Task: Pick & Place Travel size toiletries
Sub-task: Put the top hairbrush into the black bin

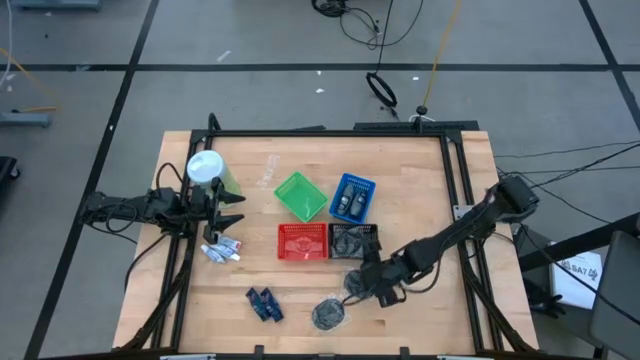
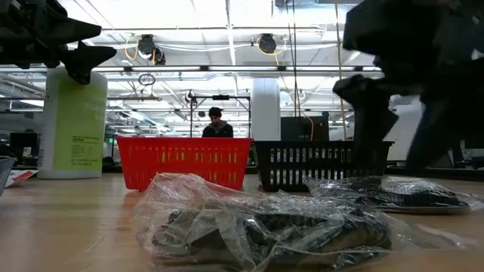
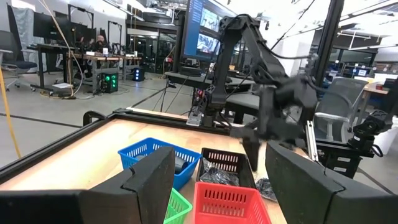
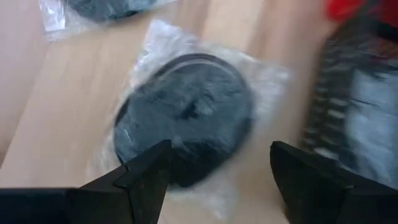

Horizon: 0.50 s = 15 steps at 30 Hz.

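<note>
Partly complete, on the evidence. The four mesh baskets stand mid-desk: the blue mesh basket (image 1: 352, 197) and the black mesh basket (image 1: 353, 241) each hold dark items, while the red mesh basket (image 1: 302, 241) and green mesh basket (image 1: 300, 196) show nothing certain inside. Still loose on the wooden desk (image 1: 420, 180): whitish tubes (image 1: 222, 250) near the left edge, dark blue pieces (image 1: 264, 304) and a grey round packet in clear film (image 1: 328, 314) near the front edge, and a second round dark packet (image 4: 186, 118) beside the black basket. The right tool (image 1: 366, 283) hangs directly over that second packet, fingers wide, holding nothing. The left tool (image 1: 226, 208) waits at the left edge beside the green container with white lid (image 1: 208, 172), fingers wide and empty.
</note>
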Available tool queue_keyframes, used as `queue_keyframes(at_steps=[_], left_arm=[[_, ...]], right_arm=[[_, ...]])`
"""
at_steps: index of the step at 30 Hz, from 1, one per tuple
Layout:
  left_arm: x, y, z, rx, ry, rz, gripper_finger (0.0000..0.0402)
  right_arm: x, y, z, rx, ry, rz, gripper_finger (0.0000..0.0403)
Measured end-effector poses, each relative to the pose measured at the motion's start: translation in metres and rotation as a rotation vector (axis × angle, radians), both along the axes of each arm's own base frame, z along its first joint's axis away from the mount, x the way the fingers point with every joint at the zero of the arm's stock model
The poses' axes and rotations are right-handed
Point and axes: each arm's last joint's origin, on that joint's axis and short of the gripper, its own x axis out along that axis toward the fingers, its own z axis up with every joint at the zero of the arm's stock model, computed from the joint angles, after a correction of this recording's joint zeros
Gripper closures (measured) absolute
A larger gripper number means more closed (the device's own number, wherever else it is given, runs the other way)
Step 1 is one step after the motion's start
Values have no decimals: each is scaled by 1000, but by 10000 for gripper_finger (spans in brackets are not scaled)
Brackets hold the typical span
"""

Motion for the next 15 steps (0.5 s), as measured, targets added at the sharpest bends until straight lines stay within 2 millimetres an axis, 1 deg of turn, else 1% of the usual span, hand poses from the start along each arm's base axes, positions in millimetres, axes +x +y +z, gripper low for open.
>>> queue_keyframes(at_steps=[2,7,12,15], left_arm=[[0,0,0,0,0,1,153],[0,0,0,0,0,0,153],[0,0,0,0,0,0,153],[0,0,0,0,0,0,153]], right_arm=[[3,7,-11,-28,49,16,143],[9,15,-24,-65,114,26,147],[9,17,-22,-41,101,0,156],[8,16,-19,-24,103,-2,171]])
